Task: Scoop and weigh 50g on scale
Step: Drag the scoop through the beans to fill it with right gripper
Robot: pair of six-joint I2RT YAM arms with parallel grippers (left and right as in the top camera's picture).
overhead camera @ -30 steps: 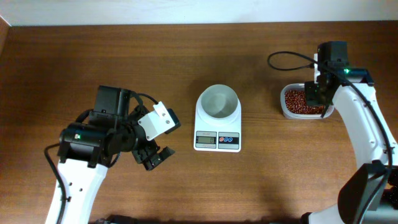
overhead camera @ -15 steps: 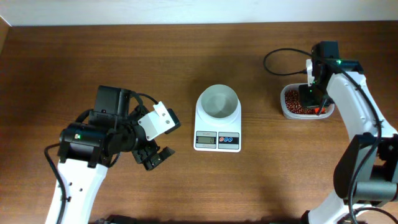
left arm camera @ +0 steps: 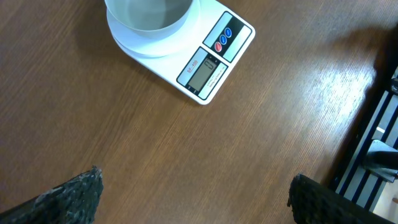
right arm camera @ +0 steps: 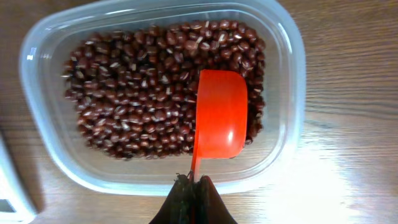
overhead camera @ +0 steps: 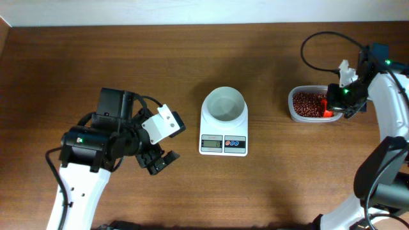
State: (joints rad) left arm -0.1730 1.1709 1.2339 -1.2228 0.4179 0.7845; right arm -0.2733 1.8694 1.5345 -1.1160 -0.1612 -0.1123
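Right gripper [right arm camera: 193, 186] is clamped on the thin handle of a red scoop [right arm camera: 219, 115], whose cup lies over the red beans [right arm camera: 130, 99] in the clear tub [right arm camera: 292, 87]. Left gripper [overhead camera: 162, 162] hangs wide open, left of the scale [overhead camera: 223, 144], which carries a white bowl [overhead camera: 223, 104] mid-way across the wooden table [overhead camera: 128, 64].

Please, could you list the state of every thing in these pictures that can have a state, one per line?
Small white rectangular digital scale: carries the round white bowl, display reading 0.
That bowl: empty.
Clear plastic tub: open, holding red beans.
Orange-red plastic scoop: over the beans, gripped by its handle.
Left pincer: open, holding nothing.
Right pincer: shut on the scoop handle.
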